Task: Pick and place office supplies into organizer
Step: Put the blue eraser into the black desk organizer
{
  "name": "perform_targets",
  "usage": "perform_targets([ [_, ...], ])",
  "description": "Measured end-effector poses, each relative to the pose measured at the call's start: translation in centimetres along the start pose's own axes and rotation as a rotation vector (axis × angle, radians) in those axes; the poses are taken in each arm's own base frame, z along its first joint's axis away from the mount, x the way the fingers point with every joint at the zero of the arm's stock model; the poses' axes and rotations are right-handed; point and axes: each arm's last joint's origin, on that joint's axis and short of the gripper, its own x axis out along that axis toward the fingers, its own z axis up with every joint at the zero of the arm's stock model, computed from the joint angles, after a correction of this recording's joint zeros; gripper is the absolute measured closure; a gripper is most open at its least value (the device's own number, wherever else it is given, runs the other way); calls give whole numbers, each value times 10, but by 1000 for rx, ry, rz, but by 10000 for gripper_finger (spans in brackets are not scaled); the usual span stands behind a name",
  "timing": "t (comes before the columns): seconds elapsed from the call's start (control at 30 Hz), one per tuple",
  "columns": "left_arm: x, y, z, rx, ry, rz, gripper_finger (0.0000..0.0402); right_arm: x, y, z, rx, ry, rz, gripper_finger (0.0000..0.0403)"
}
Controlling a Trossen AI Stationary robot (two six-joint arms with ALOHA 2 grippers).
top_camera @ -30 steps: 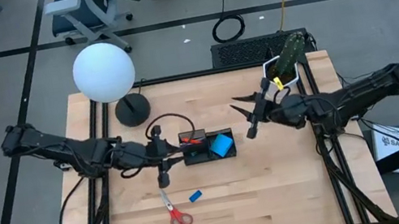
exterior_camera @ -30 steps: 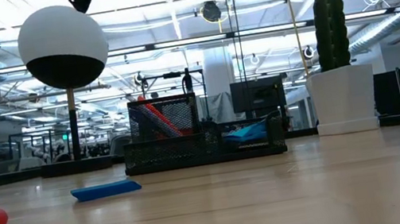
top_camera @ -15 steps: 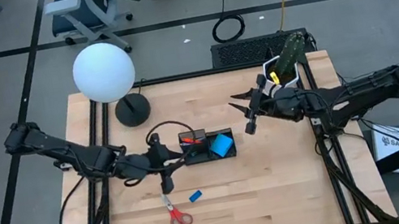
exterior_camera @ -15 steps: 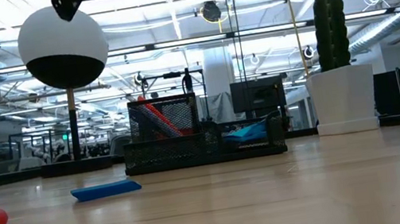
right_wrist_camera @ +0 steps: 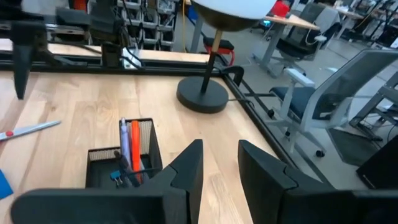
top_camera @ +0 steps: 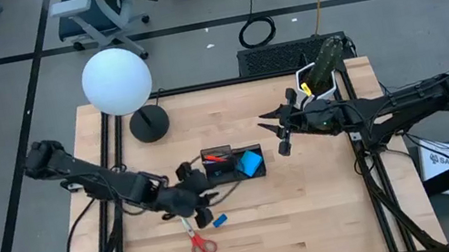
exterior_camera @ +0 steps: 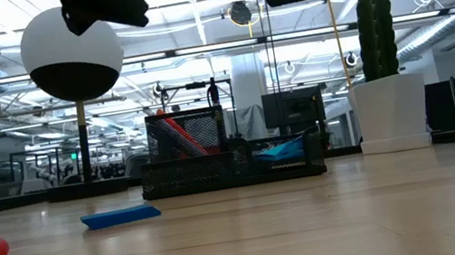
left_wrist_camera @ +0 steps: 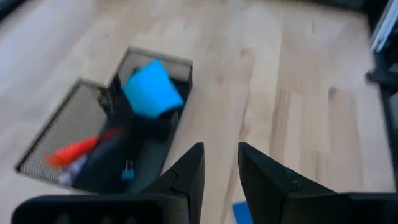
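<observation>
Organizer point(top_camera: 233, 163) at bench centre, pens and blue note pad point(top_camera: 250, 162) inside. Eraser point(top_camera: 220, 220) and scissors point(top_camera: 198, 239) loose at its 7 o'clock. Left claw point(top_camera: 204, 215) hovers over the eraser, slightly parted, empty; next: drop and pinch. Right claw point(top_camera: 280, 131) waits at 2 o'clock, parted, empty.

One mesh organizer point(top_camera: 230, 166), one blue note pad point(top_camera: 250, 162), one pair of red-handled scissors point(top_camera: 200, 242), one small blue eraser point(top_camera: 220, 220), one globe lamp point(top_camera: 117, 81), one potted cactus point(top_camera: 325, 63).
</observation>
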Motion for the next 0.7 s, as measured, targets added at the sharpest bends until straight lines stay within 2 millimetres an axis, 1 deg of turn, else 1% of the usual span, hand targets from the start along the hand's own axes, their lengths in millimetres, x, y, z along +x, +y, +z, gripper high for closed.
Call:
perform_targets([
  [0.13,10,-15,2,-15,104,51,298,0,0,-1,17,11,1,312],
  [0.3,25,-29,-7,-45,250,121,298,0,1,-1,16,11,5,312],
  [0.4,36,-35,-12,-114,296,128,298,0,1,-2,12,21,6,312],
  [0.57,52,-40,-25,-164,411,108,298,0,1,-2,1,24,6,312],
  [0.7,59,-37,-27,-260,554,27,298,0,1,-2,-16,24,7,312],
])
